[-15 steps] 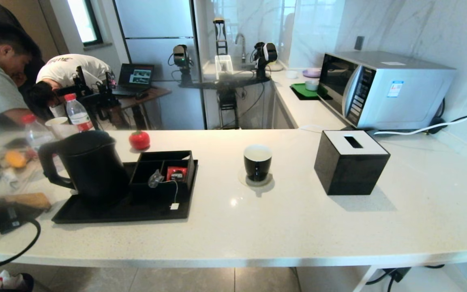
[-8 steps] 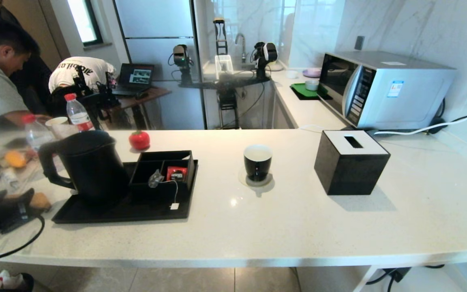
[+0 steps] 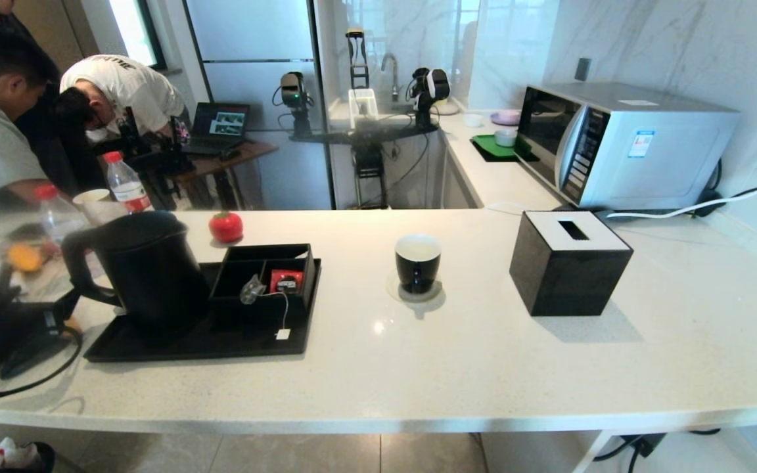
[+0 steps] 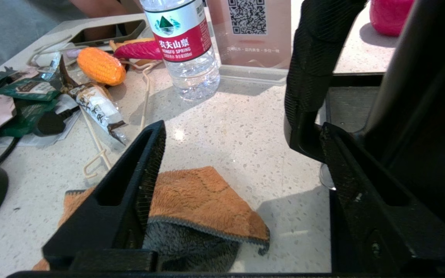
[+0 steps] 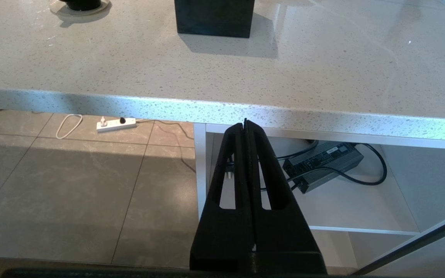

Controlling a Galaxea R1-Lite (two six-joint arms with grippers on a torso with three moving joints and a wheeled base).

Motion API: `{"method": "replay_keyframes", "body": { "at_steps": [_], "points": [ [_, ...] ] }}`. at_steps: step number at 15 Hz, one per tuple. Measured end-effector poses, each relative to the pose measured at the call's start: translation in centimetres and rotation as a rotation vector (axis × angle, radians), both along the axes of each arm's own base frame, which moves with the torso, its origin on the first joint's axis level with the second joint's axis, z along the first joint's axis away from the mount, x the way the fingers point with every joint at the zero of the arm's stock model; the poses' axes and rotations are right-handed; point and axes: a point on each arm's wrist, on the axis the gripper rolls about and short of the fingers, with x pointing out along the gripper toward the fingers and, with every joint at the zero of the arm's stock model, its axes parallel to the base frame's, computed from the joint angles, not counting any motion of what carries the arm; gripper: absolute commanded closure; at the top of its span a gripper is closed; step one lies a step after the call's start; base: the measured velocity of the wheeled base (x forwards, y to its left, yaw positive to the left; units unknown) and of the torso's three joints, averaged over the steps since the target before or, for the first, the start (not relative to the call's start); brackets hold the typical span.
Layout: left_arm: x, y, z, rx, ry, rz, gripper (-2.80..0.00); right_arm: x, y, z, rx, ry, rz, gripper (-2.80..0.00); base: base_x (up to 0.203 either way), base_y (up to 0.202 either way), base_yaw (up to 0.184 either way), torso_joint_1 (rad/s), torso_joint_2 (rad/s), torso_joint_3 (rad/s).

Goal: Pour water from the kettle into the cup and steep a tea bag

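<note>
Reaching for the kettle (image 3: 148,266) is the step in hand, by my reading: the left end effector (image 4: 242,162) is released, its two black fingers (image 4: 129,185) spread wide, with the kettle's loop handle (image 4: 313,73) just ahead of the gap and one finger close to the handle's lower end. Nothing is grasped yet. The next move likely calls for easing forward until the handle sits between the fingers, then clenching firmly enough to carry a tall, probably heavy vessel without letting it swing.

Matte black, with a flat lid, the kettle stands upright on the end of a black tray (image 3: 155,345). A divided black box (image 3: 267,272) sits beside the kettle on the same tray, and the tea bag (image 3: 253,290) lies at that box's front edge, its white string trailing down to a small tag (image 3: 282,334) on the tray floor. Well apart from the kettle, on the side away from its handle, the cup (image 3: 417,262) stands on a pale coaster (image 3: 415,293) on the surface (image 3: 483,355); water is not yet poured, I judge.

The right end effector (image 5: 246,162) hangs clenched and empty above surface height, just out past the front edge.
</note>
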Motion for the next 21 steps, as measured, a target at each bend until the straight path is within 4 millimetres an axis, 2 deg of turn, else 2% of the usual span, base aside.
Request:
{"method": "replay_keyframes", "body": {
  "at_steps": [5,12,21],
  "points": [
    [1.3,0.8,-0.4,0.013,-0.018,-0.002,-2.80,0.0,0.0,0.0,0.000,0.000,0.000,0.00,0.000,0.000,0.000,0.000,0.00,0.000],
    [4.1,1.5,-0.7,0.048,-0.068,-0.031,-2.80,0.0,0.0,0.0,0.000,0.000,0.000,0.00,0.000,0.000,0.000,0.000,0.00,0.000],
    [3.8,2.0,-1.3,0.038,-0.054,-0.020,-2.80,0.0,0.0,0.0,0.000,0.000,0.000,0.00,0.000,0.000,0.000,0.000,0.00,0.000]
  ]
}}
